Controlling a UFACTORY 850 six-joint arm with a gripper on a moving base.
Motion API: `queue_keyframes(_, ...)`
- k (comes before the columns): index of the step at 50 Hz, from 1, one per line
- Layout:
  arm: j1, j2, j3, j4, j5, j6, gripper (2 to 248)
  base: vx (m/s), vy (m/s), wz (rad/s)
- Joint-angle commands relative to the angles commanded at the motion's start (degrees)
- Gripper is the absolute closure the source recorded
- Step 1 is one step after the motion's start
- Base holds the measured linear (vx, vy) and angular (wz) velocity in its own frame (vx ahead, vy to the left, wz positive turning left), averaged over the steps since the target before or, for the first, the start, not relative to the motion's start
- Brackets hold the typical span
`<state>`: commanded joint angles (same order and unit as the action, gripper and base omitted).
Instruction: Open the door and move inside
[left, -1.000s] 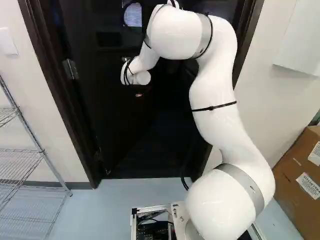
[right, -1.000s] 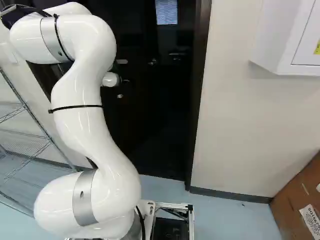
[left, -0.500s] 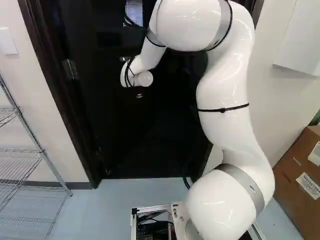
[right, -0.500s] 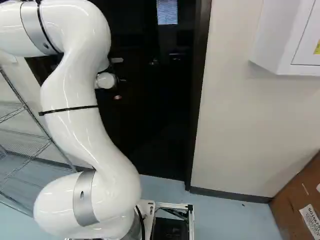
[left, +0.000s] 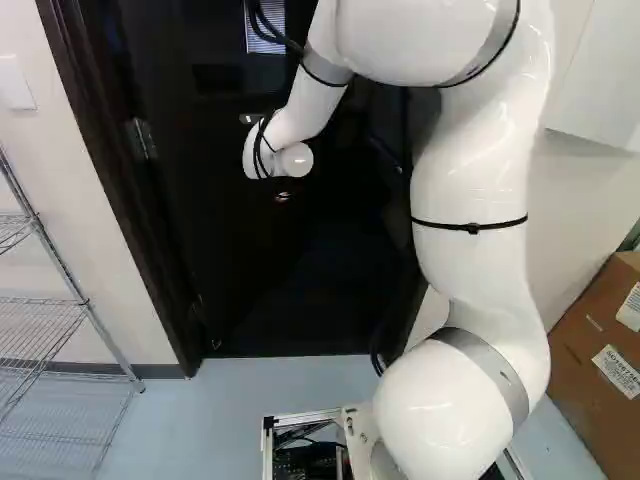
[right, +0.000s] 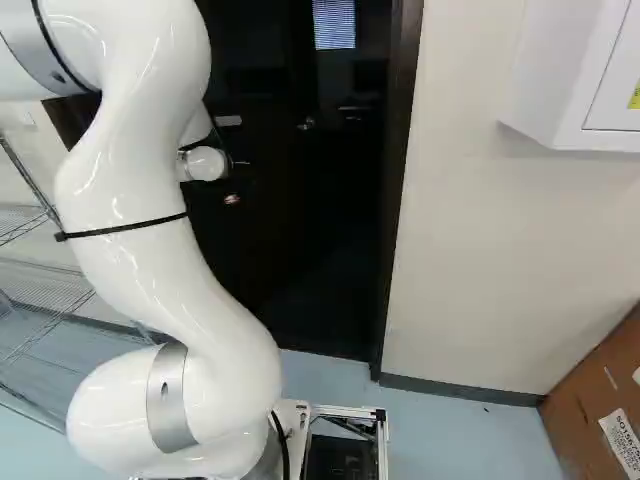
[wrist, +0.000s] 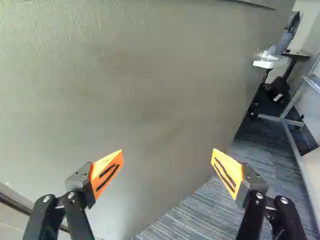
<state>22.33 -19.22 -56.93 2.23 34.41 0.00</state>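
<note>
Pale wall (right: 490, 250) both sides of the dark door (left: 240, 270), blue-grey floor (left: 240, 390) in front of it. Going left to right in the left base view: switch plate (left: 15, 83) on the wall left of the door, wire shelf (left: 78, 300) below it, same side. Door next, metal handle (right: 229, 121) on it. My arm (left: 470, 180) runs up in front of the door's right side, its far end reaching left across it. Gripper (wrist: 167, 151): fingers spread wide, nothing between them, grey door face ahead, striped carpet (wrist: 200, 215) alongside its lower edge. White cabinet (right: 560, 80) on the wall right of the door; cardboard box (left: 600, 350) low on the same side.
</note>
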Motion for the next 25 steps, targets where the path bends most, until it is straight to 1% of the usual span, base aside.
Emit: queue_keyframes(25,0.2,7.4,8.5,0.0,0.0,0.0,3,0.0,0.0,0.0)
